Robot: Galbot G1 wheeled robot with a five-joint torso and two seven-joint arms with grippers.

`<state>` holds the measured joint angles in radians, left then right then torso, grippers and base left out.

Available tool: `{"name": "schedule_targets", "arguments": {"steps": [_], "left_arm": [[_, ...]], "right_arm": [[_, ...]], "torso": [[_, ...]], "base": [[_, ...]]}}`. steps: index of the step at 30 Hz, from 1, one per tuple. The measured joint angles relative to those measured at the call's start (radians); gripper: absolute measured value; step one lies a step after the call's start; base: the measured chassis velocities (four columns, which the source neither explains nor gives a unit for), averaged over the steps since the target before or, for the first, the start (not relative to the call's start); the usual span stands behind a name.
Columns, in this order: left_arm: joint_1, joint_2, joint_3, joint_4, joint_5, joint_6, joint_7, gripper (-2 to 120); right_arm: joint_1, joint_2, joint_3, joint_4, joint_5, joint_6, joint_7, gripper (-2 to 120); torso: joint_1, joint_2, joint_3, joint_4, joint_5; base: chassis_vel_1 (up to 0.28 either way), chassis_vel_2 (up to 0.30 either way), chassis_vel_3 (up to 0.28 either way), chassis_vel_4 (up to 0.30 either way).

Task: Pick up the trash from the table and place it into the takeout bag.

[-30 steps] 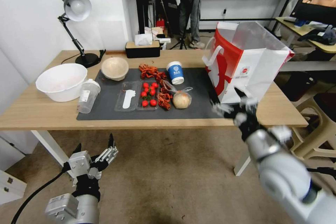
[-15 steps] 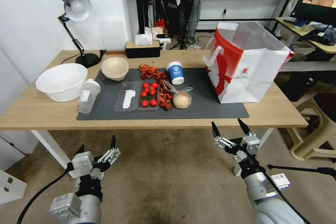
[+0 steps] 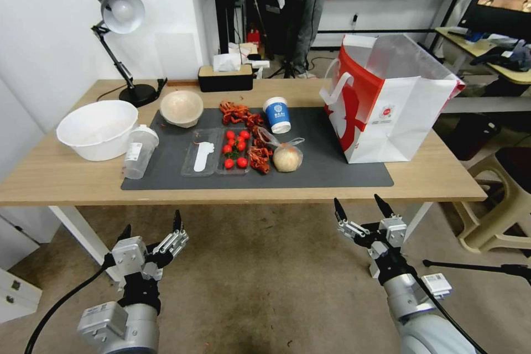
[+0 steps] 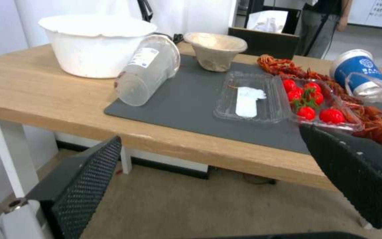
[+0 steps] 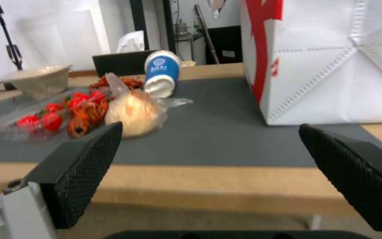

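Claws: left claw (image 3: 150,226) & right claw (image 3: 360,210) both open, empty, below table (image 3: 66,177) edge.

Right gripper (image 3: 359,209) down below table (image 3: 55,177)

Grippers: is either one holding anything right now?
No. The left gripper and right gripper are both open and empty, below the light wood table's front edge.

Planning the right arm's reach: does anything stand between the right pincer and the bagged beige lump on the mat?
Nothing visible does. The open right pincer hangs below the table's light wood edge; bare dark grey mat lies before the clear plastic bag with round beige lump.
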<state>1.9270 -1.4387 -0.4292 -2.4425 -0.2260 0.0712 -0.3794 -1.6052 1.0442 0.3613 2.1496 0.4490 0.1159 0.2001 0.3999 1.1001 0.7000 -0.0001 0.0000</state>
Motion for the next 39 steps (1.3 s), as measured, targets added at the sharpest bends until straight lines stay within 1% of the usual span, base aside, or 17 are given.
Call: {"name": "schedule_targets", "arguments": {"steps": [3, 4, 6, 7, 10, 11, 13, 15, 16, 18, 20, 24, 25, 28, 30, 32, 39], "left_arm": [[-0.004, 0.0, -0.005, 0.001, -0.004, 0.0, 0.0, 100], [-0.004, 0.0, -0.005, 0.001, -0.004, 0.0, 0.0, 100], [0.0, 0.0, -0.006, 0.0, -0.003, 0.0, 0.0, 100], [0.0, 0.0, -0.006, 0.0, -0.003, 0.0, 0.0, 100], [0.001, -0.004, -0.003, 0.0, 0.0, -0.001, 0.001, 100], [0.001, -0.004, -0.003, 0.0, 0.0, -0.001, 0.001, 100], [-0.001, -0.007, -0.007, 0.0, -0.001, 0.0, 0.002, 100], [-0.001, -0.01, -0.01, 0.0, -0.001, 0.001, 0.002, 100], [-0.001, -0.01, -0.01, 0.0, -0.001, 0.001, 0.002, 100], [0.003, -0.013, -0.01, 0.0, 0.002, 0.001, 0.002, 100], [0.004, -0.014, -0.009, 0.001, 0.003, 0.0, 0.002, 100], [0.003, -0.022, -0.01, 0.007, 0.01, 0.0, 0.002, 100], [0.003, -0.022, -0.01, 0.007, 0.01, 0.0, 0.002, 100], [0.0, -0.025, -0.01, 0.011, 0.009, 0.0, 0.0, 100], [0.0, -0.025, -0.01, 0.012, 0.009, 0.0, 0.0, 100], [-0.003, -0.026, -0.011, 0.016, 0.007, -0.001, -0.001, 100], [-0.006, -0.024, -0.015, 0.018, 0.004, -0.002, -0.003, 100]], "right_arm": [[0.095, -0.015, -0.033, -0.028, 0.053, -0.047, -0.003, 100], [0.095, -0.015, -0.033, -0.028, 0.053, -0.047, -0.003, 100], [0.188, -0.026, -0.067, -0.057, 0.095, -0.098, -0.008, 100], [0.188, -0.026, -0.067, -0.057, 0.095, -0.098, -0.008, 100], [0.329, -0.044, -0.137, -0.095, 0.14, -0.166, -0.011, 100], [0.329, -0.044, -0.137, -0.095, 0.14, -0.166, -0.011, 100], [0.434, -0.052, -0.197, -0.12, 0.161, -0.215, -0.007, 100], [0.545, -0.05, -0.27, -0.153, 0.172, -0.276, 0.024, 100], [0.545, -0.05, -0.27, -0.153, 0.172, -0.276, 0.024, 100], [0.622, -0.04, -0.327, -0.184, 0.173, -0.337, 0.058, 100], [0.639, -0.037, -0.339, -0.192, 0.173, -0.35, 0.066, 100], [0.789, -0.009, -0.44, -0.265, 0.189, -0.488, 0.132, 100], [0.789, -0.009, -0.44, -0.265, 0.189, -0.488, 0.132, 100], [0.848, 0.004, -0.475, -0.306, 0.201, -0.55, 0.151, 100], [0.85, 0.005, -0.476, -0.308, 0.201, -0.552, 0.152, 100], [0.893, 0.019, -0.503, -0.351, 0.207, -0.594, 0.156, 100], [0.921, 0.035, -0.528, -0.383, 0.216, -0.635, 0.157, 100]], "torso": [[0.0, 0.0, 0.0, 0.0002, 0.0002], [0.0, 0.0, 0.0, 0.0002, 0.0002], [0.0, 0.0, 0.0, 0.0002, 0.0001], [0.0, 0.0, 0.0, 0.0002, 0.0001], [0.0, 0.0, 0.0, 0.0001, 0.0], [0.0, 0.0, 0.0, 0.0001, 0.0], [0.0, 0.0, 0.0, 0.0003, 0.0], [0.0, 0.0, 0.0, 0.0004, -0.0002], [0.0, 0.0, 0.0, 0.0004, -0.0002], [0.0, 0.0, 0.0, 0.0003, -0.0001], [0.0, 0.0, 0.0, 0.0001, 0.0], [0.0, 0.0, 0.0, 0.0002, -0.0002], [0.0, 0.0, 0.0, 0.0002, -0.0002], [0.0, 0.0, 0.0, 0.0001, -0.0002], [0.0, 0.0, 0.0, 0.0, -0.0002], [0.0, 0.0, 0.0, 0.0001, 0.0], [0.0, 0.0, 0.0, 0.0001, -0.0001]], "base": [[0.0, 0.0, 0.0, 0.0], [0.0, 0.0, 0.0, 0.0], [0.0, 0.0, 0.0, 0.0], [0.0, 0.0, 0.0, 0.0], [0.0, 0.0, 0.0, 0.0], [0.0, 0.0, 0.0, 0.0], [0.0, 0.0, 0.0, 0.0], [0.0, 0.0, 0.0, 0.0], [0.0, 0.0, 0.0, 0.0], [0.0, 0.0, 0.0, 0.0], [0.0, 0.0, 0.0, 0.0], [0.0, 0.0, 0.0, 0.0], [0.0, 0.0, 0.0, 0.0], [0.0, 0.0, 0.0, 0.0], [0.0, 0.0, 0.0, 0.0], [0.0, 0.0, 0.0, 0.0], [0.0, 0.0, 0.0, 0.0]]}}
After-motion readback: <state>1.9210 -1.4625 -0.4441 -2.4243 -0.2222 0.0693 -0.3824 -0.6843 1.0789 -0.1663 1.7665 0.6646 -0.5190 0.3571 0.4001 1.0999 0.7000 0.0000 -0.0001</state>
